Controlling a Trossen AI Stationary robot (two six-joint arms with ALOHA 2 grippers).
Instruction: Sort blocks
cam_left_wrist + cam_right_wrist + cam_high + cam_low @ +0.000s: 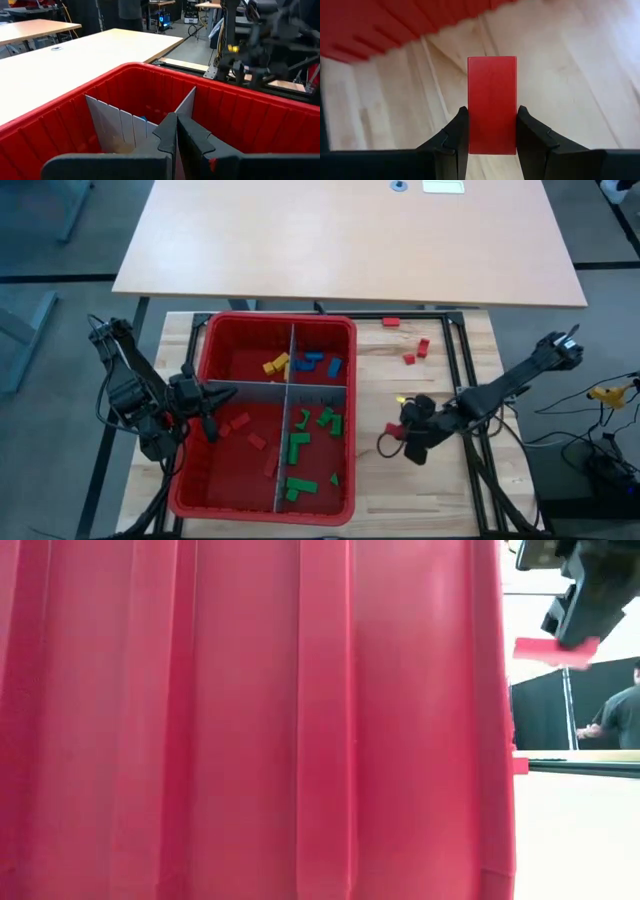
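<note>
The right claw (491, 137) is clamped on a red block (492, 102), held above the wooden surface (440, 490) just right of the red bin (218, 327) in the high view. The left claw (212, 413), fingers together, sits over the bin's left side beside the grey dividers (291, 380). Sorted blocks (318, 425) lie in the compartments; three more red blocks (415, 352), probably loose, rest at upper right of the surface.
</note>
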